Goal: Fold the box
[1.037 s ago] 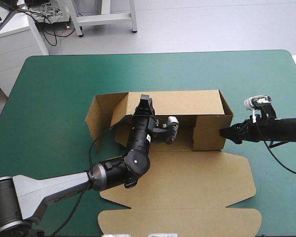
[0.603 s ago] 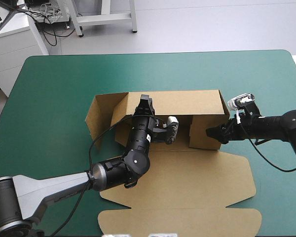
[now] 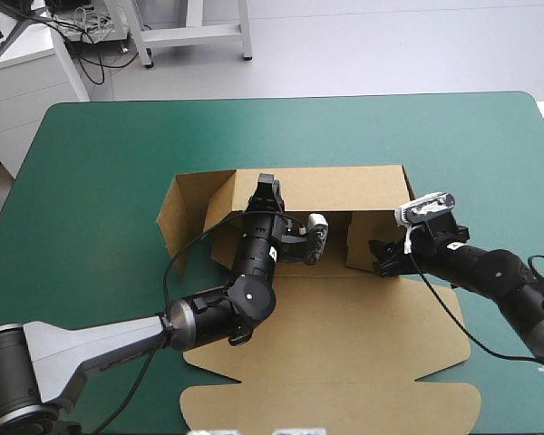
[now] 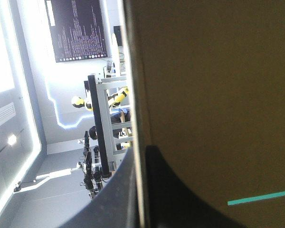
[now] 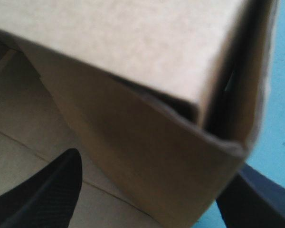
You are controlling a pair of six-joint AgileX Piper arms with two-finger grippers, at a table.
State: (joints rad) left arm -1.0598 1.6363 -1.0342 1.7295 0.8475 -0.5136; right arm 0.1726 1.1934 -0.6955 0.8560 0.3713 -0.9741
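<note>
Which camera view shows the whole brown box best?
The high view: the box shows almost whole there, back wall raised, lid panels flat toward the robot. The left wrist view shows only one stretch of board close up, the right wrist view only one folded corner.

No lettering, label, brand mark or number can be read in this moment. The box [image 3: 326,317] shows only plain brown board (raised walls and flat lid alike, in all three views), and the teal-green cover [image 3: 118,154] of the desk [image 3: 281,100] is one unmarked colour.
</note>
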